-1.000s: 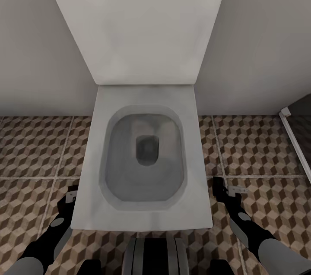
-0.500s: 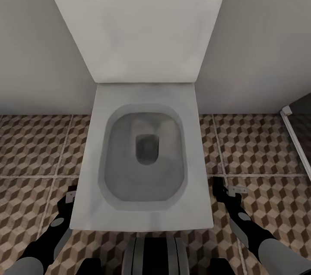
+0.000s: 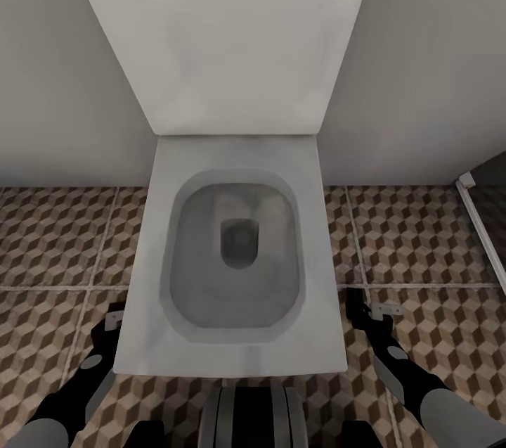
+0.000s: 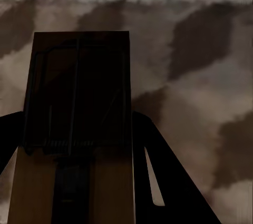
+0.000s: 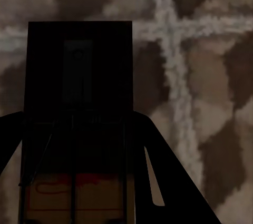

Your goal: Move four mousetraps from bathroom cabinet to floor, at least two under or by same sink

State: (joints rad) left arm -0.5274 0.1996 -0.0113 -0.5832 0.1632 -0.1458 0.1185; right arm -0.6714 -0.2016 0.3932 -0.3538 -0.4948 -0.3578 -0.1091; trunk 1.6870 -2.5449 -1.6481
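**Both arms low beside the toilet, a mousetrap in each gripper**

We take the white, square-edged ceramic toilet (image 3: 235,251) as our landmark; its bowl is open and its broad lid is raised against the pale grey wall (image 3: 56,82).

To the left of the toilet, our left gripper (image 3: 114,321) hangs low over the bathroom floor (image 3: 49,244) of large square tiles printed with brown, beige and white cubes, just beside the toilet's front corner. In the left wrist view, the dark fingers (image 4: 174,182) flank a small flat rectangular brown wooden mousetrap with dark wire parts (image 4: 76,129), clamped between them above the floor, with a pale grout line beyond it.

To the right of the toilet, our right gripper (image 3: 360,307) hangs equally low, near the opposite front corner. The right wrist view shows a second small flat wooden mousetrap (image 5: 79,124), in deep shadow, with a red mark near its paler end, clamped between that gripper's fingers (image 5: 174,182) over a crossing of grout lines.

Further right of the toilet, a white-framed dark panel (image 3: 485,223) stands at the edge of the floor.
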